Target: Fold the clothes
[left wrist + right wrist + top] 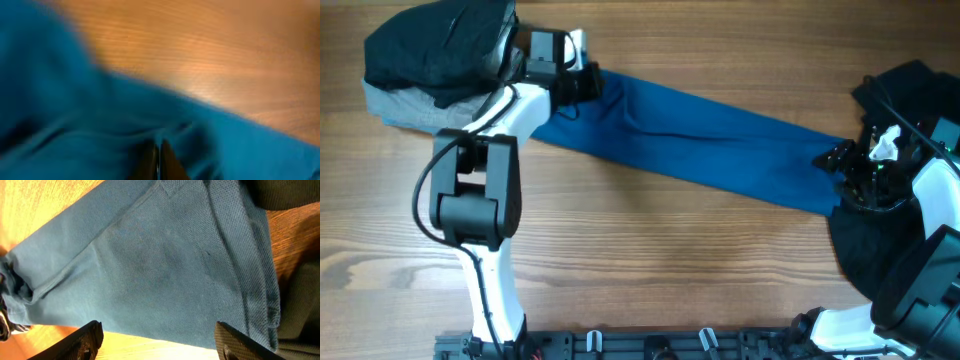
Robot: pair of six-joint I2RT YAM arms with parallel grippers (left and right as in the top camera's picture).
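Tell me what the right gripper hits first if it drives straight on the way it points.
The blue shirt: the right gripper, jaws open, points at its fabric spread right ahead. Depth is unclear, but nothing shows in between.

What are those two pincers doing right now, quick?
Left pincer: closed, apparently on the blue shirt.
Right pincer: open, holding nothing.

no readable text, labels or numbers anywhere
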